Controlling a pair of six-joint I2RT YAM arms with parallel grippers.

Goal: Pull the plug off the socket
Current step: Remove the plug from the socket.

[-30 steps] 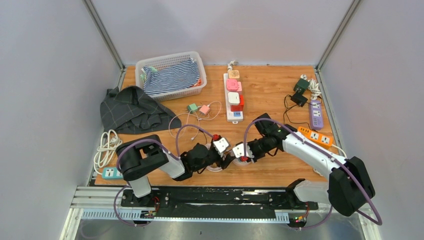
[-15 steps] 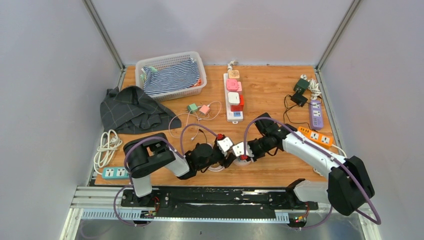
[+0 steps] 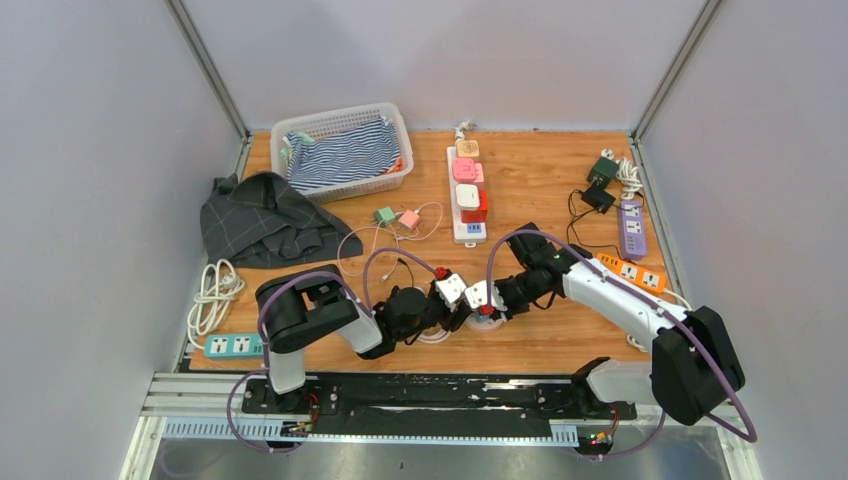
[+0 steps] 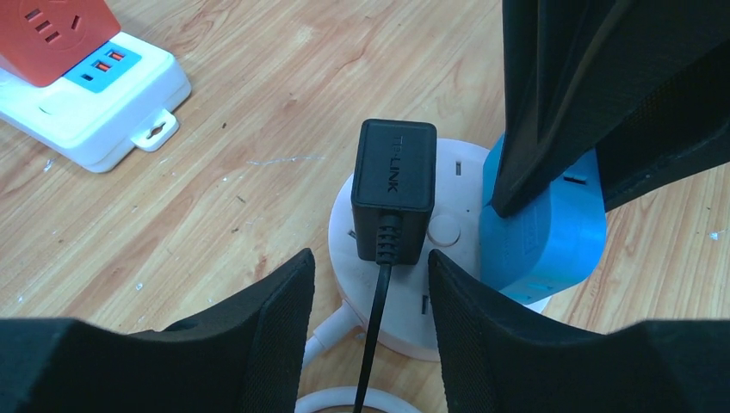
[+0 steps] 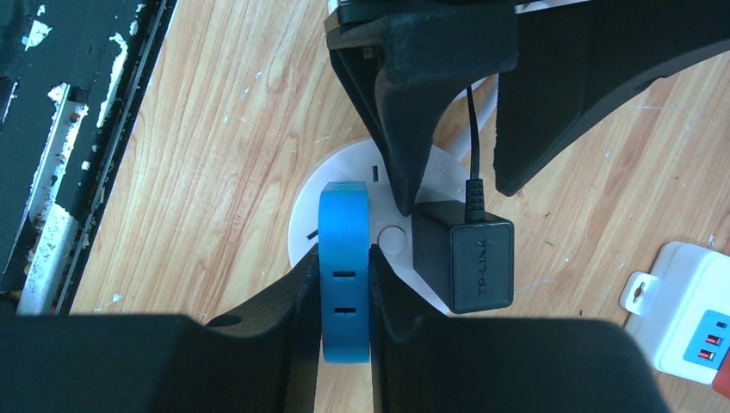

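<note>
My right gripper (image 5: pixel 344 258) held the lower half of the blue plug (image 5: pixel 344 206), pinching it at bottom centre. The black plug (image 4: pixel 394 181) had its cable (image 4: pixel 373 344) cut off at the lower edge, between the parted, empty fingers of my left gripper (image 4: pixel 370 267). Two plugs stood in one round socket (image 4: pixel 343 225), mid-frame.

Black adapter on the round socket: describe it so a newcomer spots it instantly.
Near the front edge of the wooden table sits a round white socket. Two things stand on it side by side. The black adapter is the boxy one marked TP-LINK with a black cord, unlike the blue plug beside it.
</note>
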